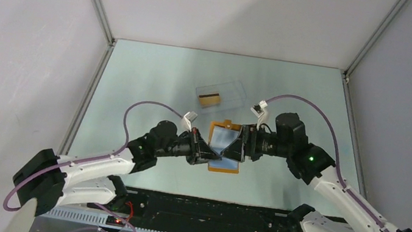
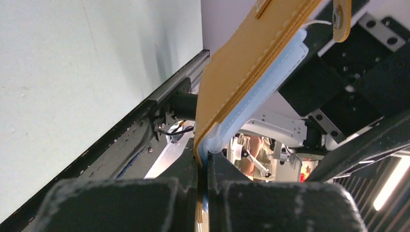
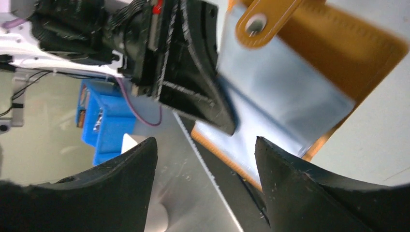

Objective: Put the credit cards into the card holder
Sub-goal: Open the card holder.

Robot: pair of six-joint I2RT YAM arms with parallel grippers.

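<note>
The card holder [image 1: 225,146] is an orange-tan folding wallet, lying open so its blue-grey pockets show. My left gripper [image 1: 205,151] is shut on its left edge. In the left wrist view the orange cover [image 2: 241,63] runs up from between the closed fingers [image 2: 203,166]. My right gripper [image 1: 241,146] stands open at the holder's right side with nothing between its fingers. In the right wrist view it [image 3: 205,145] faces the blue-grey pockets [image 3: 290,96]. One golden credit card [image 1: 209,98] with a dark stripe lies in the clear box behind.
The clear plastic box [image 1: 220,95] sits at the back of the table, just beyond both grippers. The holder's strap tab with its snap [image 3: 261,24] hangs over the pockets. A blue object [image 3: 104,121] lies past the table's near edge. Metal rails border the table [image 1: 135,81].
</note>
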